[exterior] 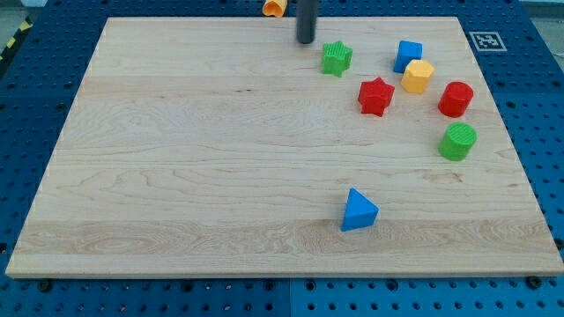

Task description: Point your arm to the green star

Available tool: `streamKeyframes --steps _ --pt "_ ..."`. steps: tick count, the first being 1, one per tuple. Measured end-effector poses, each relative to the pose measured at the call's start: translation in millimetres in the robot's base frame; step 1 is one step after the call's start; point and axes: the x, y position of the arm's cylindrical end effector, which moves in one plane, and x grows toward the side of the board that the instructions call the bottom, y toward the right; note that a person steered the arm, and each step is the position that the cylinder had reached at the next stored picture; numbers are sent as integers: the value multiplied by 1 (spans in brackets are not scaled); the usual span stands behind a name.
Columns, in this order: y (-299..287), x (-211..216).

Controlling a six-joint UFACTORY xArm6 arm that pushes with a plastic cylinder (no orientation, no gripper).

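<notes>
The green star (336,58) lies near the view's top, right of centre, on the wooden board (194,150). My tip (305,40) is the lower end of the dark rod that comes down from the view's top edge. It stands just to the left of the green star and slightly above it in the view, with a small gap between them.
A red star (375,96) lies below and right of the green star. A blue cube (407,55), a yellow block (418,77), a red cylinder (456,99) and a green cylinder (457,141) sit at the right. A blue triangle (358,211) lies lower down. An orange piece (274,8) sits at the top edge.
</notes>
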Motion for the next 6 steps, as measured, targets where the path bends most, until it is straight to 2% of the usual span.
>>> streamKeyframes --steps 1,2,3,4,5,6 --pt "25 85" --pt "107 193" --pt "111 193" --pt "54 125" --pt "28 46" --pt "66 27"
